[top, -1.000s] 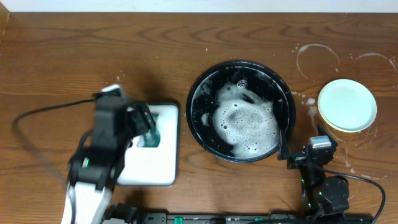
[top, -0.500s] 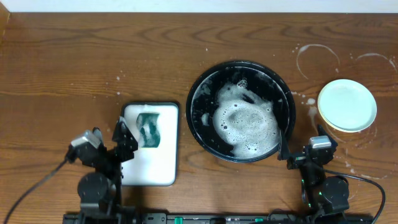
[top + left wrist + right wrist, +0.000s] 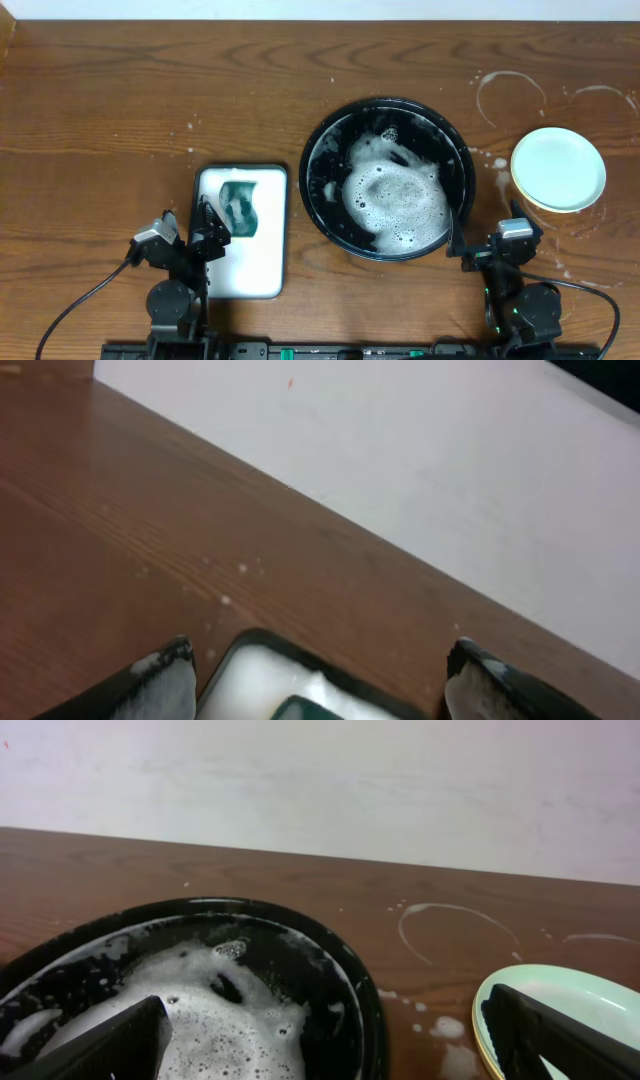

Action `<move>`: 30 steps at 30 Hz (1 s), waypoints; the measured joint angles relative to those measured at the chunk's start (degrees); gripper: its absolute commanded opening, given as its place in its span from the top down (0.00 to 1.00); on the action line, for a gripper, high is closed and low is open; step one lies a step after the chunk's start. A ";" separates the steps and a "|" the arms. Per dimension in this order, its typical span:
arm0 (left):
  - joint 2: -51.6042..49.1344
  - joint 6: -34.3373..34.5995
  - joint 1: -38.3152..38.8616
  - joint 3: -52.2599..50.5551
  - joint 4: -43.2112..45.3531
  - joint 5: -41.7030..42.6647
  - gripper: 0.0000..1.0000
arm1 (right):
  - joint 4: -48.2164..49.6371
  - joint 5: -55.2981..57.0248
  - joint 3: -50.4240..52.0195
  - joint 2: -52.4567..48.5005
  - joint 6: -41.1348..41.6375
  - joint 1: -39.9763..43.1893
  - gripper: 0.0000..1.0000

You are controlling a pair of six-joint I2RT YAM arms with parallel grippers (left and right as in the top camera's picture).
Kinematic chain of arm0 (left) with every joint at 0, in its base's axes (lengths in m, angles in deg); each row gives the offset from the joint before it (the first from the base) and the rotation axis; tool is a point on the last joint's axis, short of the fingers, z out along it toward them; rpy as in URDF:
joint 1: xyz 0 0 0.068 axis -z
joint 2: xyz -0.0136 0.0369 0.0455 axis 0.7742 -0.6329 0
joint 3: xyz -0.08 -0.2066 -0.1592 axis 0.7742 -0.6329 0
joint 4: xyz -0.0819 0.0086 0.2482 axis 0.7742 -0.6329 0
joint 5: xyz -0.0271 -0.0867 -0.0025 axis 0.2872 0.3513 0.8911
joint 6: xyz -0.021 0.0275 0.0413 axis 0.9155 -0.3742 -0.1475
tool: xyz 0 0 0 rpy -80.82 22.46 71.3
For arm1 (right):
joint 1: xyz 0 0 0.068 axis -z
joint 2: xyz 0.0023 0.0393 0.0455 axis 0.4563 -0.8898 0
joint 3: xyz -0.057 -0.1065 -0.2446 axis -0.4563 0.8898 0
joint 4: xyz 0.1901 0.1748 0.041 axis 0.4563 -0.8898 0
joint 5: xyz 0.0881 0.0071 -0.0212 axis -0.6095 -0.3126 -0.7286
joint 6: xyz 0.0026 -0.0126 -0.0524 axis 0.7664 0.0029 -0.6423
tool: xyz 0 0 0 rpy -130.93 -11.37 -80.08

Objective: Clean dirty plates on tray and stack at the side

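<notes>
left gripper (image 3: 320,685) held high at near table edge, jaws spread, empty. right gripper (image 3: 330,1050) likewise spread, empty. green sponge (image 3: 239,208) laid in white tray (image 3: 245,265). black tray (image 3: 318,145) covered with foam (image 3: 395,195). plates (image 3: 558,168) stacked just right of it on wood tabletop (image 3: 150,100), mint over yellow, near whitish ring stains (image 3: 511,97).

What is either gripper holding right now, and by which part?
Nothing is held. The left gripper and the right gripper are both open, with nothing between their fingers.
</notes>
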 measured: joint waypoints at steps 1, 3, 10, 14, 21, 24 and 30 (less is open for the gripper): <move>0.04 0.00 0.00 0.00 -0.04 -0.02 0.19 | -0.07 0.00 0.00 0.02 -0.02 0.00 0.01; 0.04 0.02 0.00 0.00 -0.07 -0.02 0.19 | -0.07 -0.02 0.00 0.02 -0.02 0.00 0.01; 0.04 0.02 0.00 0.02 -0.39 -0.02 0.19 | -0.07 -0.02 0.00 0.02 -0.02 0.00 0.01; 0.04 0.02 0.00 0.07 -0.90 0.04 0.19 | -0.07 0.00 0.00 0.02 -0.02 0.00 0.01; 0.04 0.02 0.00 0.07 -0.92 0.04 0.19 | -0.07 -0.02 0.00 0.02 0.00 0.00 0.01; 0.04 0.02 0.02 0.07 -0.92 0.04 0.19 | -0.07 0.00 0.00 0.02 0.00 0.00 0.01; 0.04 0.02 0.00 0.11 -0.98 0.04 0.19 | -0.07 0.00 0.00 0.02 0.00 0.00 0.01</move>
